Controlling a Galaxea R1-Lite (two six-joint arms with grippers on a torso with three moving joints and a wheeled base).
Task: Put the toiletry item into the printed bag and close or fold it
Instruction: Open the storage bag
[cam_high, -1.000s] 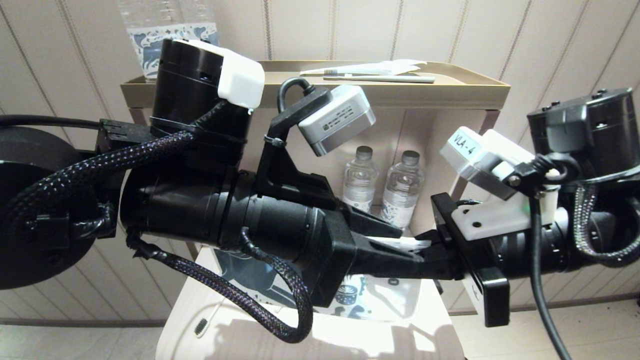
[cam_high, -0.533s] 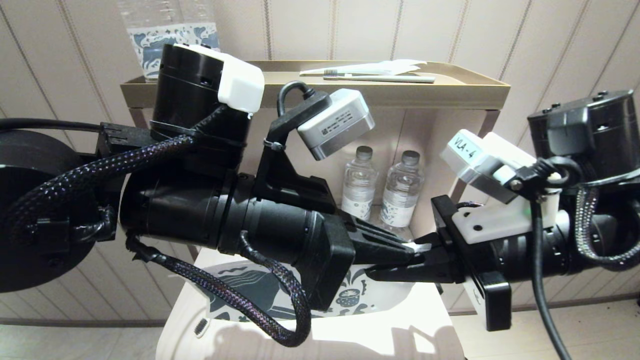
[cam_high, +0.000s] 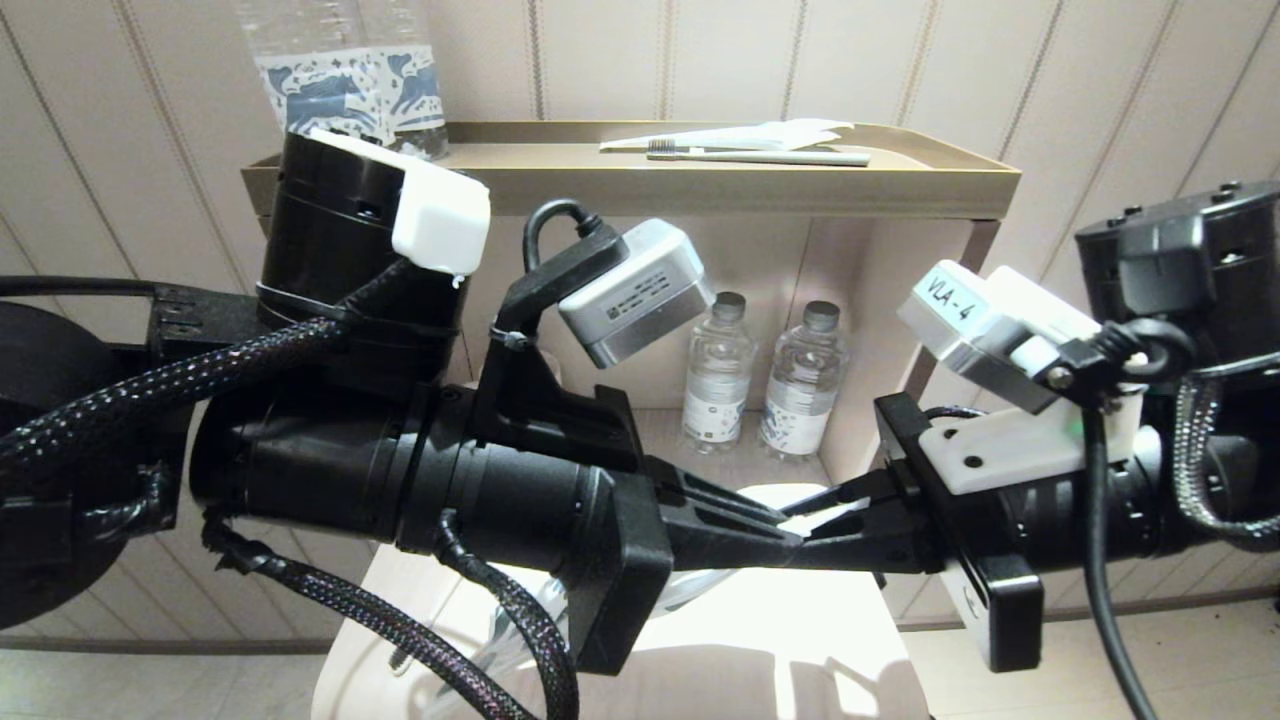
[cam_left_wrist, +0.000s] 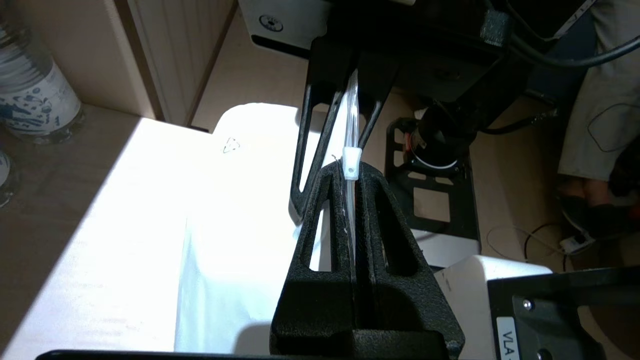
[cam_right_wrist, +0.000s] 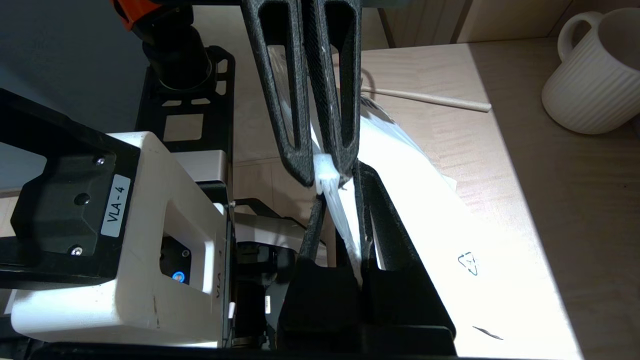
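Note:
The printed bag (cam_left_wrist: 225, 200) hangs as a white sheet with a small triangle mark over the pale table (cam_right_wrist: 505, 150). Its thin translucent top edge (cam_high: 835, 515) carries a white slider (cam_left_wrist: 351, 162). My left gripper (cam_left_wrist: 351, 172) is shut on that edge, with the slider at its tips. My right gripper (cam_right_wrist: 340, 182) faces it tip to tip. Its fingers stand a little apart, with the edge running between them. In the head view the left gripper (cam_high: 785, 525) and right gripper (cam_high: 815, 520) meet mid-frame. A toothbrush (cam_high: 400, 655) lies on the table. The bag's contents are hidden.
Two small water bottles (cam_high: 715, 370) stand in the shelf niche behind. The gold top tray (cam_high: 900, 185) holds another toothbrush (cam_high: 760, 156) and a plain white wrapper (cam_high: 770, 132). A large bottle (cam_high: 340, 80) stands at its left. A white ribbed mug (cam_right_wrist: 595, 70) sits in the niche.
My left arm has shifted left and down. The right gripper has drawn back to the right and its fingers have stayed as they were. The bag's printed face has dropped out of sight behind the left arm.

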